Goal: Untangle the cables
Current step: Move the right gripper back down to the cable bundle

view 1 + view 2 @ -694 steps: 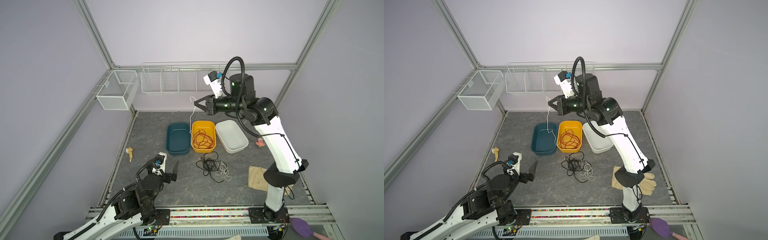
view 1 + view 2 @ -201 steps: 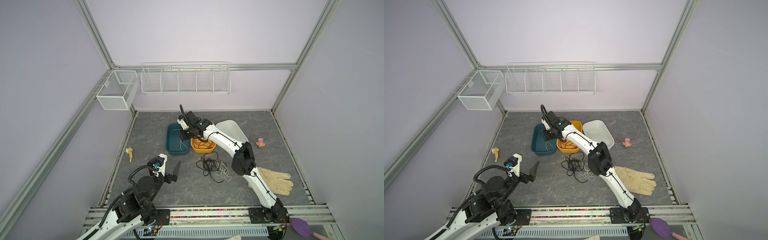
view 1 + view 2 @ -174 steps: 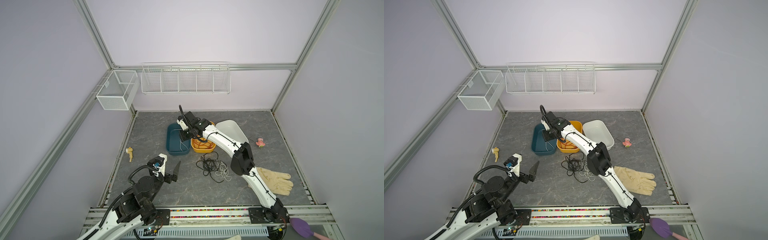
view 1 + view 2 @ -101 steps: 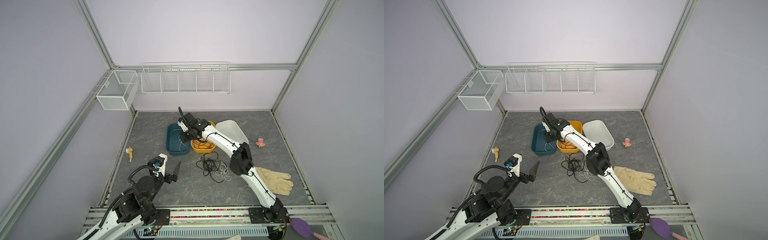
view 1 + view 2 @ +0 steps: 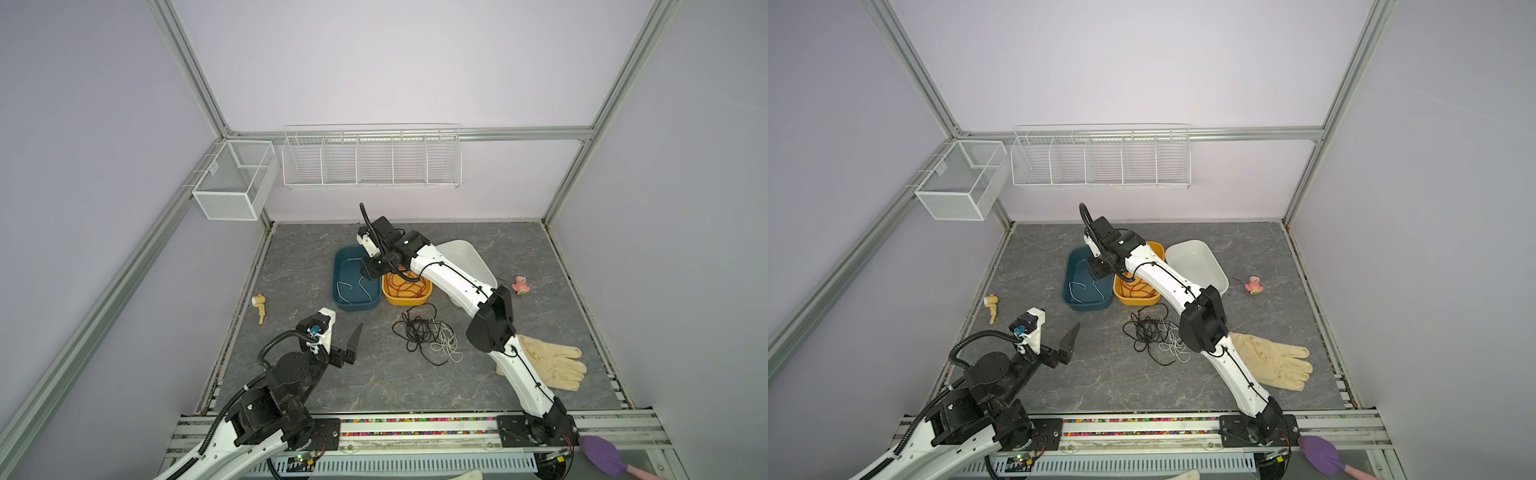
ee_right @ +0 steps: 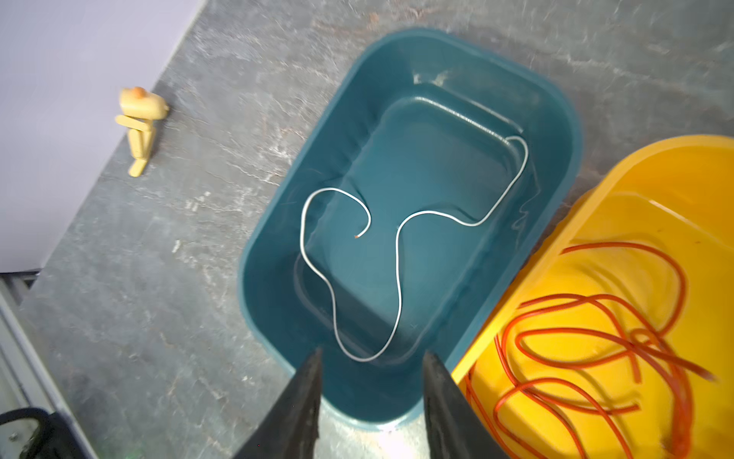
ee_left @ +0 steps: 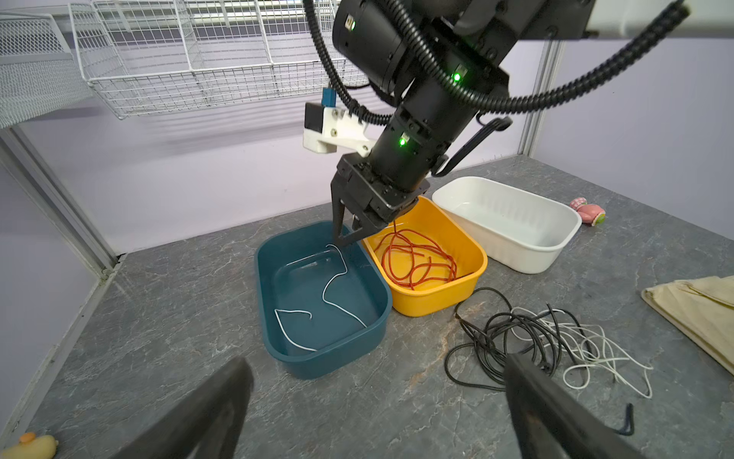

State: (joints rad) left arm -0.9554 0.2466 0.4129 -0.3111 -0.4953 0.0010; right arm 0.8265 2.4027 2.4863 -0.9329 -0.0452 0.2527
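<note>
The bench (image 5: pixel 374 386) was a grey, marbled slab; three smooth, round-cornered plastic tubs stood in a row toward its back edge: a teal tub (image 6: pixel 266 286), a yellow tub (image 6: pixel 635 190) touching it, and a white tub (image 7: pixel 516 222) just beside that. A string-thin white cable (image 6: pixel 398 278) lay in loose S-curves on the teal tub's floor; the red-orange cable (image 7: pixel 415 260) was heaped in overlapping loops in the yellow tub; a tangle of black and white cables (image 5: pixel 424 336) sprawled mid-bench, just in front of the yellow tub; a soft cream glove (image 5: pixel 548 361) lay flat near the right edge.

A few seconds before, the right arm had been raised high with the white cable dangling from its tip; a second before, it was down over the teal tub with its fingers pressed together; now the cable lay in the tub.

The right gripper (image 6: pixel 371 353) hung over the teal tub's wall beside the yellow tub, its jaws partly spread with nothing between them; the left gripper (image 7: pixel 377 357) hovered near the front left corner, spread wide and empty.
</note>
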